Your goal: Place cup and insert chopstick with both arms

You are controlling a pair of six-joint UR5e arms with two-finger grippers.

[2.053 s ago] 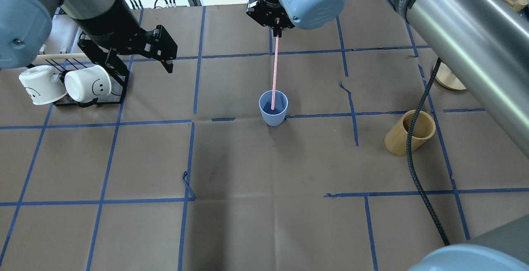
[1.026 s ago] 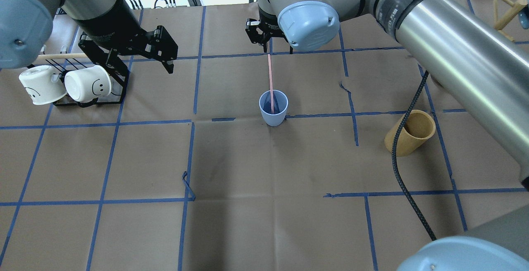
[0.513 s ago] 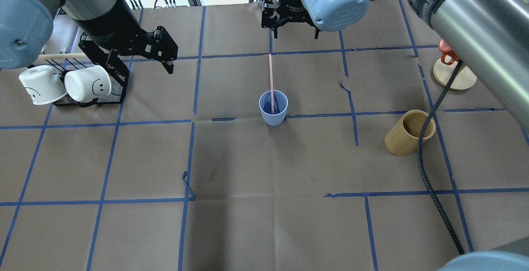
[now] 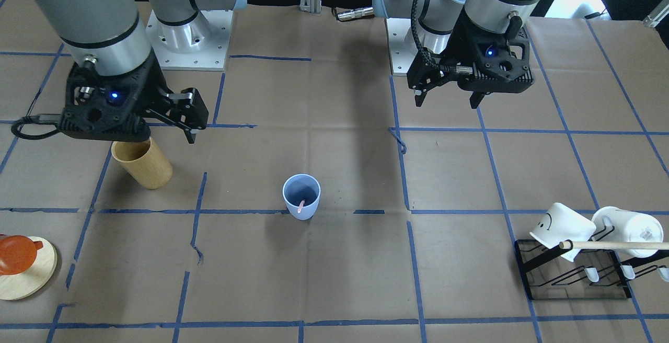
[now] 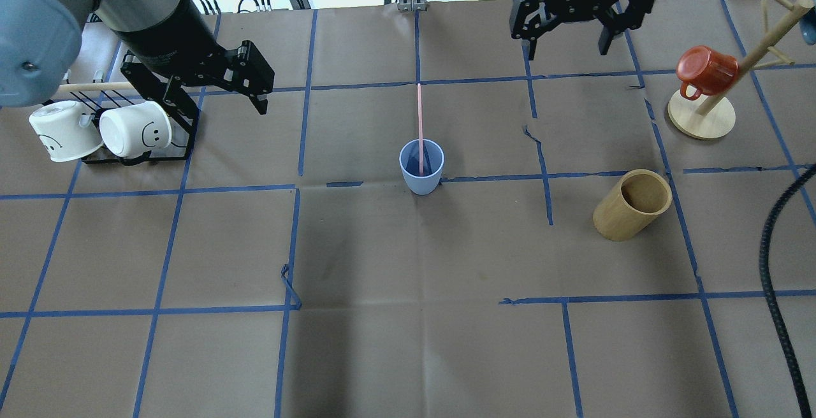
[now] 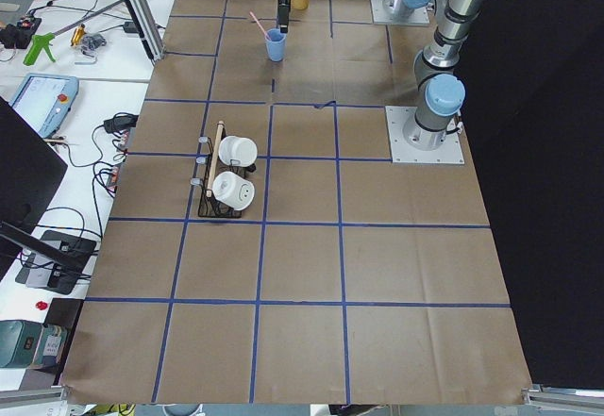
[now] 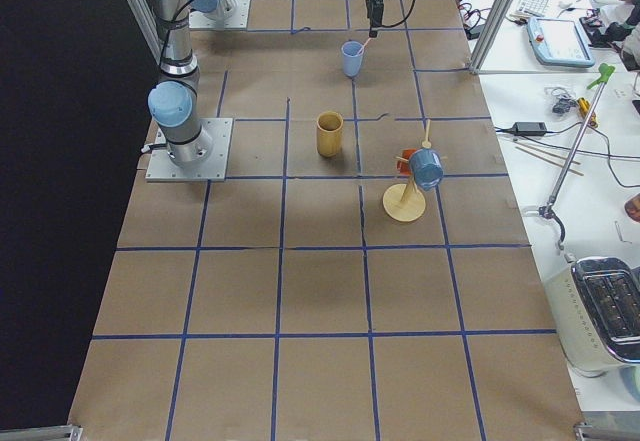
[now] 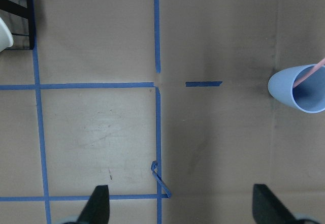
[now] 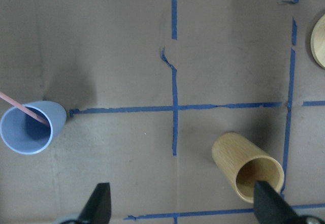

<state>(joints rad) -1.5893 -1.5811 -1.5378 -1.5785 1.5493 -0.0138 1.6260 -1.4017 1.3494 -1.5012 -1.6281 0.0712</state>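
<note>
Blue cup (image 5: 421, 167) standing upright mid-table, pink chopstick (image 5: 419, 126) leaning inside it. Right gripper (image 5: 567, 39) hovering empty, fingers spread, well apart from cup. Left gripper (image 5: 217, 102) likewise spread, hanging well apart on the other side.

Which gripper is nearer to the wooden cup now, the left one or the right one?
Right. The right gripper hovers near the wooden cup, on its side of the table; the left gripper is far across, on the mug rack's side.
</note>
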